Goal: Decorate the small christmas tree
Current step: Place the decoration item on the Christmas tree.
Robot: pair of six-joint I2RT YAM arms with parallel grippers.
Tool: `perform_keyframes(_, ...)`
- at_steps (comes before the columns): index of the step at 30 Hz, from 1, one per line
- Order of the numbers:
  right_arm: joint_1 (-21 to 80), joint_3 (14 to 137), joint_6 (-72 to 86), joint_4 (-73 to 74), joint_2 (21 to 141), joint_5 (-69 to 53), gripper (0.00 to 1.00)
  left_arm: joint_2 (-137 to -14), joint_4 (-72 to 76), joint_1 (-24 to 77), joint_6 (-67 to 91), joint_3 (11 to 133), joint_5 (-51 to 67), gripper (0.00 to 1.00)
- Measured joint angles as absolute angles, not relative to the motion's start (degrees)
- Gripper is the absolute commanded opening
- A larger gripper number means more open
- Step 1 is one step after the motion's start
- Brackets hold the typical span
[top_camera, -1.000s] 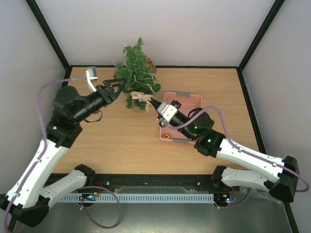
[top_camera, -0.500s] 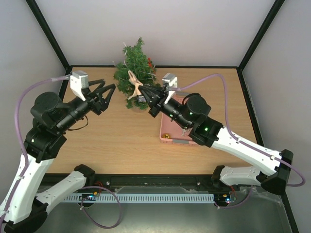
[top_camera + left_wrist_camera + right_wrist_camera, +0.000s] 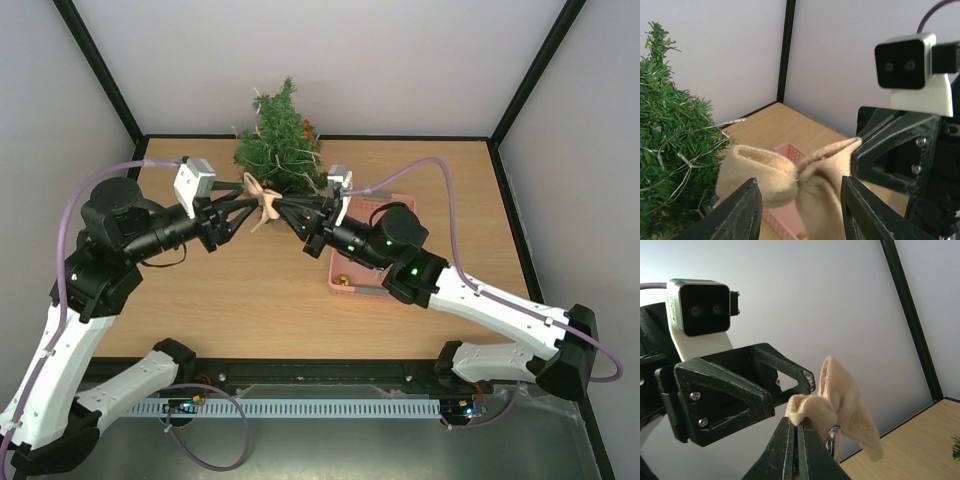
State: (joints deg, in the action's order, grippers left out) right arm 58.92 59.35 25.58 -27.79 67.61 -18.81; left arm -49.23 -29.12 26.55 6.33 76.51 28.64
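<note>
Tree, place: the small christmas tree (image 3: 279, 140) stands upright at the middle of the far edge of the table (image 3: 240, 300), close to the back wall (image 3: 400, 60).
Tree, relative to the grippers: both grippers meet just in front of its lower branches, on the near side. The top view does not show whether either one touches the needles. In the left wrist view the tree fills the left edge, just beside that gripper's left finger.
Tree, look: cone-shaped, with dark green bristly branches. A thin silvery wire with small bulbs is strung loosely through them. A small red ornament (image 3: 309, 128) sits on its right side.
Bow: a beige felt bow (image 3: 772, 172) with two soft lobes hangs in the air between the two grippers, just before the tree.
Right gripper: the right gripper (image 3: 797, 426) has its jaws pressed together, pinching the bow at the end of one lobe, with the rest fanning out above its tips.
Left gripper: the left gripper (image 3: 799, 205) faces the right one, jaws apart. Its fingers (image 3: 740, 210) stand one on each side of the bow. Whether they press the felt yet cannot be told.
Basket: a pink plastic basket (image 3: 400, 198) lies on the table to the right of the tree, partly under the right arm, with a small gold piece (image 3: 343, 281) at its near end.
</note>
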Motion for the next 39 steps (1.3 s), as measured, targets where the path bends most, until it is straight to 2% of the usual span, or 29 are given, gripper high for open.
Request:
perform_keyframes(7, 58.92, 57.30, 22.94, -26.87, 63.66, -22.57, 0.02, -47.66, -33.01, 26.55, -6.17, 76.55, 31.24, 0.43)
perform_keyframes(13, 58.92, 57.98, 19.73, -24.12, 61.80, -19.92, 0.02, -49.19, -31.88, 25.91, -8.05, 77.80, 27.03, 0.45)
perform_keyframes(18, 56.40, 64.79, 17.54, -19.27, 67.46, -16.97, 0.02, -53.25, -28.53, 18.59, -3.07, 78.17, 24.58, 0.43)
perform_keyframes(23, 51.79, 70.15, 17.45, -18.33, 74.48, -17.54, 0.02, -57.06, -24.29, 4.16, 5.96, 77.65, 28.16, 0.41)
perform_keyframes(26, 50.65, 73.14, 16.91, -18.28, 78.98, -18.48, 0.02, -57.28, -20.47, -0.82, 11.51, 75.66, 31.29, 0.40)
perform_keyframes(32, 50.28, 79.48, 14.35, -18.11, 86.80, -19.14, 0.02, -57.08, -12.78, -1.85, 19.00, 69.08, 38.54, 0.36)
perform_keyframes(39, 49.65, 85.52, 11.90, -17.89, 93.71, -18.72, 0.02, -57.82, -5.91, -1.87, 23.81, 63.79, 44.38, 0.37)
